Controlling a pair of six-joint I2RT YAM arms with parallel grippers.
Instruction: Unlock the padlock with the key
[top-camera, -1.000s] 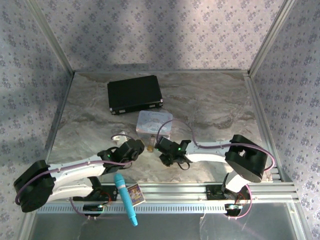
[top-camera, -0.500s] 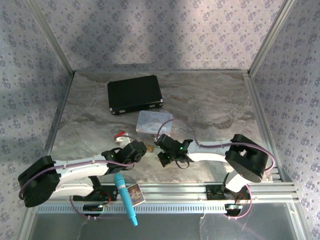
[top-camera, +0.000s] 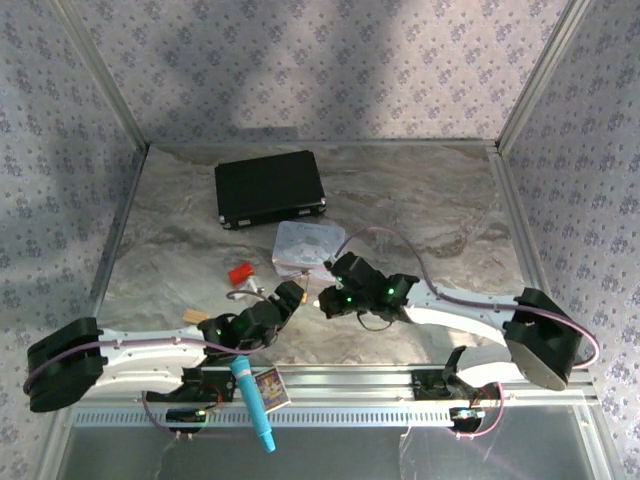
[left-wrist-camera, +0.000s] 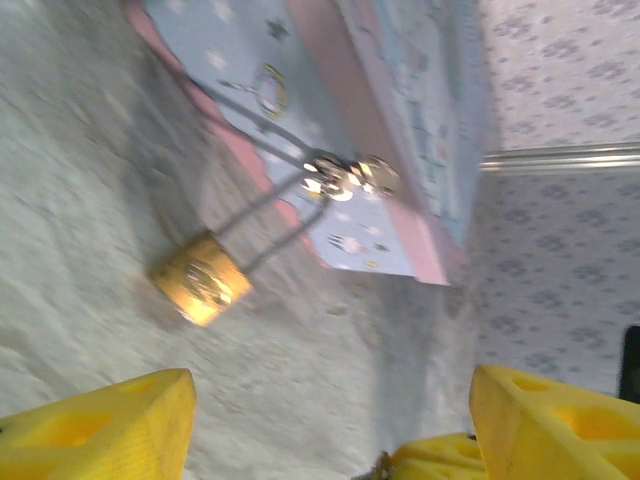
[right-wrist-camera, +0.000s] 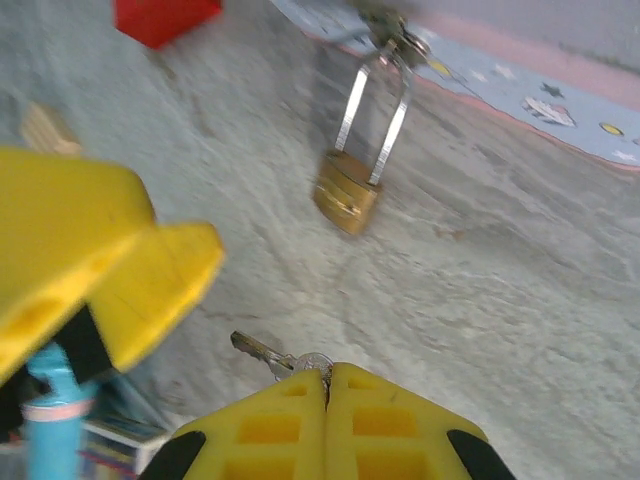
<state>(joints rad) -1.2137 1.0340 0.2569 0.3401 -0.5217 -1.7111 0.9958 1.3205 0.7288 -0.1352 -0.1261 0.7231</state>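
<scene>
Left gripper (left-wrist-camera: 332, 385) now drawn closer to the padlock (left-wrist-camera: 202, 280), brass body flat on the table (left-wrist-camera: 90, 150) ahead of its wide-spread, empty fingers, shackle hooked to the pastel tin (left-wrist-camera: 400, 100), key (right-wrist-camera: 272, 354) pinched in the closed right gripper (right-wrist-camera: 327, 375) nearby.

The left gripper (left-wrist-camera: 330, 405) stands with its two yellow fingers (left-wrist-camera: 105, 425) wide apart and nothing between them, low over the grey marbled table (left-wrist-camera: 90, 150). Beyond the fingertips the padlock (left-wrist-camera: 200, 280) lies with its brass body on the surface, its thin shackle running up to the shiny clasp (left-wrist-camera: 345, 178) on the pastel blue-and-pink tin (left-wrist-camera: 400, 110). Patterned wallpaper (left-wrist-camera: 560, 260) and a metal frame rail (left-wrist-camera: 560, 158) close the right side. Everything looks slightly blurred.
</scene>
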